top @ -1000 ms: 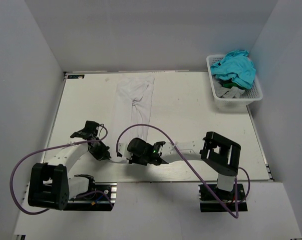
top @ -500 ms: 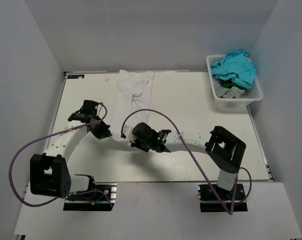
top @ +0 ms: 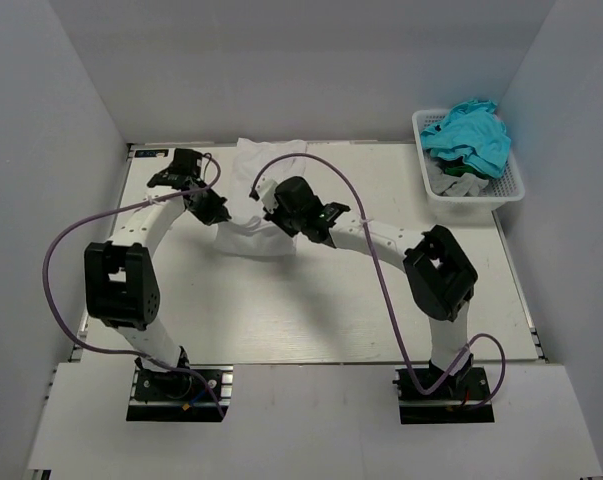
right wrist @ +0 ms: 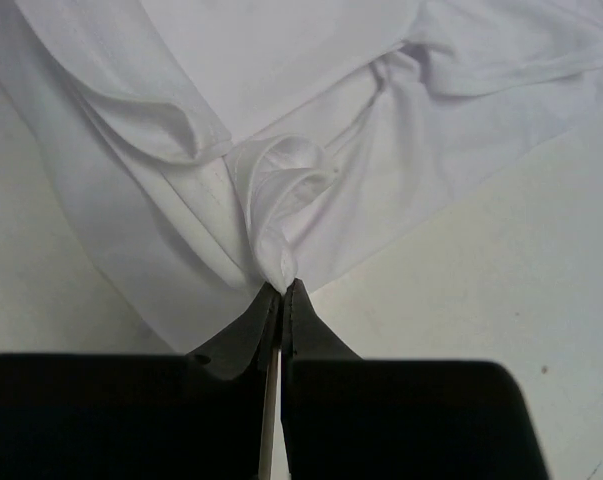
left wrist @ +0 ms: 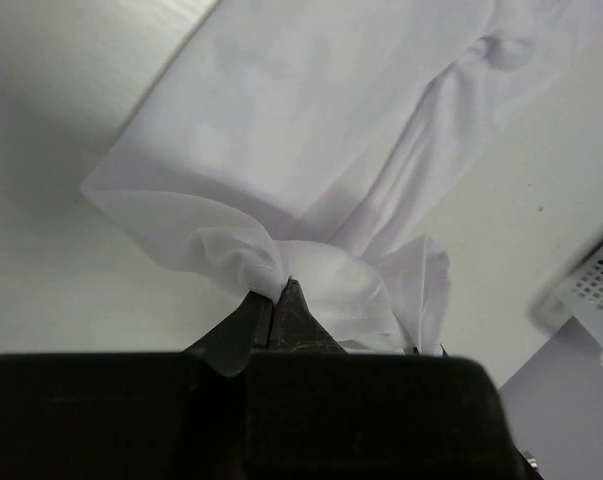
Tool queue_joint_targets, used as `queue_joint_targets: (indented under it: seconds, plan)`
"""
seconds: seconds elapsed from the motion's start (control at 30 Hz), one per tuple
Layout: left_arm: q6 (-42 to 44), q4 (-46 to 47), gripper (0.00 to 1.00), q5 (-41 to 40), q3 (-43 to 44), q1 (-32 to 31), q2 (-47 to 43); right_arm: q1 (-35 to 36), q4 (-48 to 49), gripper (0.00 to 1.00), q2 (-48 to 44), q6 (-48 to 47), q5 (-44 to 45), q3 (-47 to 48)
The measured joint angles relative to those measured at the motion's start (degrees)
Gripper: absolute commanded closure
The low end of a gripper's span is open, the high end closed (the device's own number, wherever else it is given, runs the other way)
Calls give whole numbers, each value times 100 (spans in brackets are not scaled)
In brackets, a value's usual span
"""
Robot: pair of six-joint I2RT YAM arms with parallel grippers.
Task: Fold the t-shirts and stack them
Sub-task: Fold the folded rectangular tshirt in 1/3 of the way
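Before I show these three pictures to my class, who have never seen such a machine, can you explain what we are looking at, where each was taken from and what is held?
These are two robot arms bolted at the near edge of a white table. The wide picture looks down from above and behind them; the two close-ups come from a camera on each wrist. Each arm ends in a two-finger tool. The left tool and the right tool are both pinched shut on the white trousers, one bunch of cloth each. At the far right a white basket holds more clothes, a turquoise garment on top.
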Motion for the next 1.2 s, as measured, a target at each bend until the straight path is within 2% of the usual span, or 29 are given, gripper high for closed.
queue_joint_targets:
  seconds: [0.3,0.63,0.67,0.7,0.73,0.77,0.8,0.83,0.87,0.9,0.97,1.07,1.2]
  plan:
    - [4,105,100,109,1488,50,1272,-632,63,100,695,-361,-173,938]
    - [33,378,100,251,2328,101,2120,-962,444,100,1377,-411,-280,1482]
    - [44,444,100,245,2361,101,2186,-981,535,99,1427,-393,-275,1484]
    - [48,496,100,238,2406,101,2251,-1003,680,92,1478,-382,-249,1484]
    - [50,544,93,236,2470,111,2337,-1032,896,86,1550,-354,-208,1484]
    - [61,584,79,236,2562,111,2448,-1056,1102,70,1617,-319,-142,1482]
    - [109,636,67,243,2710,116,2597,-1080,1300,23,1681,-269,-48,1482]
    - [146,699,50,262,2896,120,2761,-1110,1526,10,1759,-219,52,1486]
    - [216,669,43,282,3132,125,2922,-1143,1655,10,1845,-214,153,1537]
    - [273,614,1,304,3460,133,3115,-1191,1757,10,1952,-175,278,1665]
    - [407,564,0,297,4009,142,3373,-1248,1799,10,1998,-87,345,1757]
    - [608,546,0,197,4170,142,3276,-1309,1757,10,1915,72,404,1808]
    - [804,612,0,-24,3228,144,2367,-1311,1561,10,1440,437,208,1493]
